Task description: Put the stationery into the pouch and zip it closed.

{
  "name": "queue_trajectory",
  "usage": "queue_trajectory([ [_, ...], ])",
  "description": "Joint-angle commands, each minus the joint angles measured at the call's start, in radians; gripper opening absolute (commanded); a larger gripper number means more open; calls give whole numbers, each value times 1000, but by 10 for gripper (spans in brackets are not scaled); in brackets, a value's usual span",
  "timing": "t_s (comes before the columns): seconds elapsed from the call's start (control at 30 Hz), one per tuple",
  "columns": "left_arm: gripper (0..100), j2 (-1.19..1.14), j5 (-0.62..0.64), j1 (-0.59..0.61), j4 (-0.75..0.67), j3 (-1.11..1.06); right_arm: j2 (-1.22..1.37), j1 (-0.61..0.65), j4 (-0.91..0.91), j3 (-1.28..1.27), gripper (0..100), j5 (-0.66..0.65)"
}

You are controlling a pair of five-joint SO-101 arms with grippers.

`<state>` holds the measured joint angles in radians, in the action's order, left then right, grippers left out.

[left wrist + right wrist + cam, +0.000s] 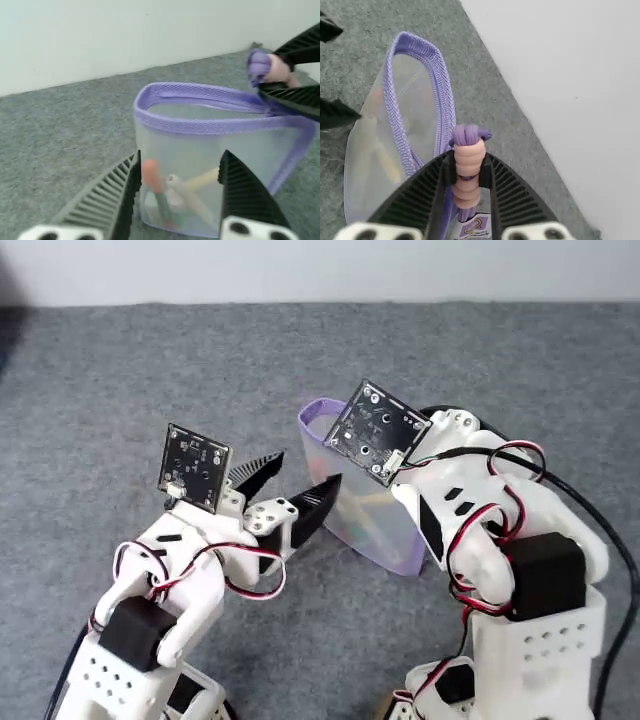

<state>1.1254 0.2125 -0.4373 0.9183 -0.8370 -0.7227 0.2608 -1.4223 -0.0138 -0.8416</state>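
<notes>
A translucent pouch (pixel 375 525) with a purple zip rim (pixel 200 125) hangs from my right gripper above the grey mat, its mouth open. Inside lie an orange-capped pen (pixel 151 177) and pale pens (pixel 189 194). My left gripper (pixel 305 472) is open at the pouch's left end, and its fingers (pixel 239 185) flank the pouch wall without closing on it. My right gripper (pixel 467 160) hovers over the pouch's right end, shut on the pink and purple zipper pull (pixel 466 165). In the left wrist view that pull (pixel 265 69) sits between the right arm's black fingers.
Grey felt mat (pixel 120 380) covers the table, with open room left of and behind the pouch. A white wall (pixel 320 270) bounds the far edge. The two arm bases stand apart at the front.
</notes>
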Motion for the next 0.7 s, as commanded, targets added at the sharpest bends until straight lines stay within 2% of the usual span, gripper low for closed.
queue_trajectory([
  [0.0, 239, -9, -5, 75, -31, -16, -30, -4, -7, -5, 8, -5],
  [0.2, 239, -11, -3, 110, -253, -127, -68, -10, -97, -63, 8, -5],
  [0.4, 229, -12, -3, 46, -506, -257, -114, -93, -105, -144, 8, 37],
  [0.57, 181, -12, -9, -46, -557, -298, -151, -189, -104, -267, 8, 63],
  [0.67, 177, -11, -8, -75, -549, -298, -156, -271, -99, -338, 8, 133],
])
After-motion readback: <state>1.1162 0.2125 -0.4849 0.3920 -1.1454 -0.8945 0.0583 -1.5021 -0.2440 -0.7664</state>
